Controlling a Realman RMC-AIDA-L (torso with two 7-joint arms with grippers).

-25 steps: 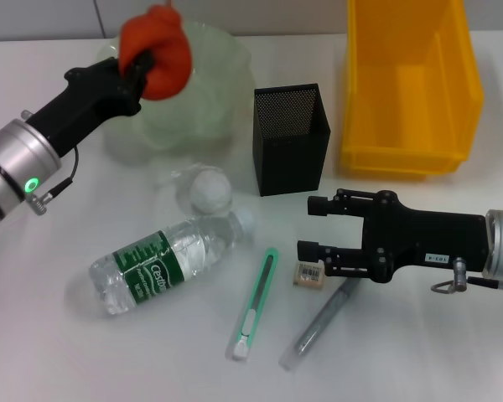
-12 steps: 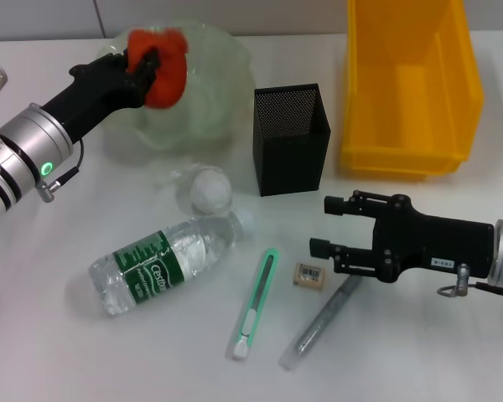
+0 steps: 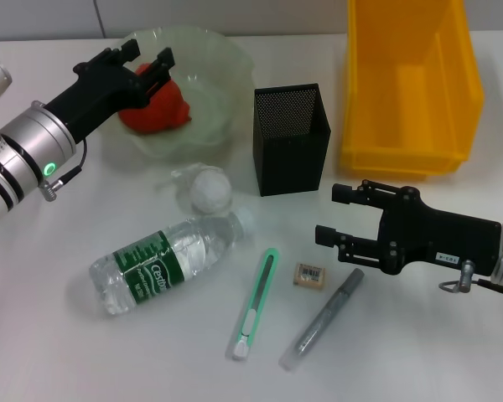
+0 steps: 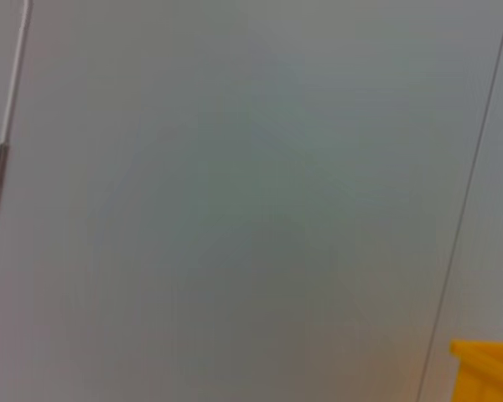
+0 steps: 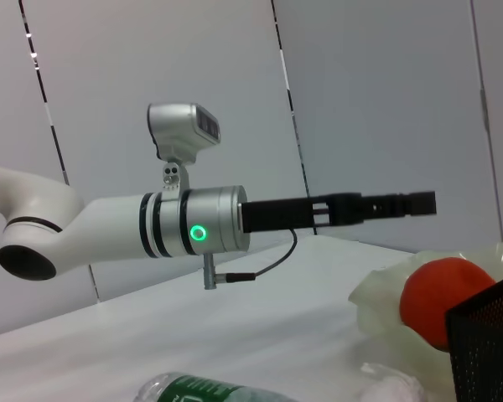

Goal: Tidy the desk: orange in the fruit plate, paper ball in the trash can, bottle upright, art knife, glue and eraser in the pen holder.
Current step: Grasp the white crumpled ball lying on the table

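The orange point(image 3: 157, 110) lies in the pale green fruit plate point(image 3: 228, 60). My left gripper point(image 3: 144, 62) hangs open just above the orange, not holding it. The paper ball point(image 3: 210, 191) sits in front of the plate. The bottle point(image 3: 163, 261) lies on its side near it. The green art knife point(image 3: 256, 303), the eraser point(image 3: 310, 275) and the grey glue point(image 3: 323, 318) lie on the table in front of the black mesh pen holder point(image 3: 290, 138). My right gripper point(image 3: 329, 214) is open and empty, just right of the eraser. The right wrist view shows the left gripper point(image 5: 402, 203) over the orange point(image 5: 440, 297).
The yellow trash can point(image 3: 407, 84) stands at the back right, beside the pen holder. The left wrist view shows only a grey wall and a corner of the yellow bin point(image 4: 486, 364). The table is white.
My left gripper lowered the orange into the fruit plate and opened, letting it go. The right gripper drew back to the right, away from the eraser.
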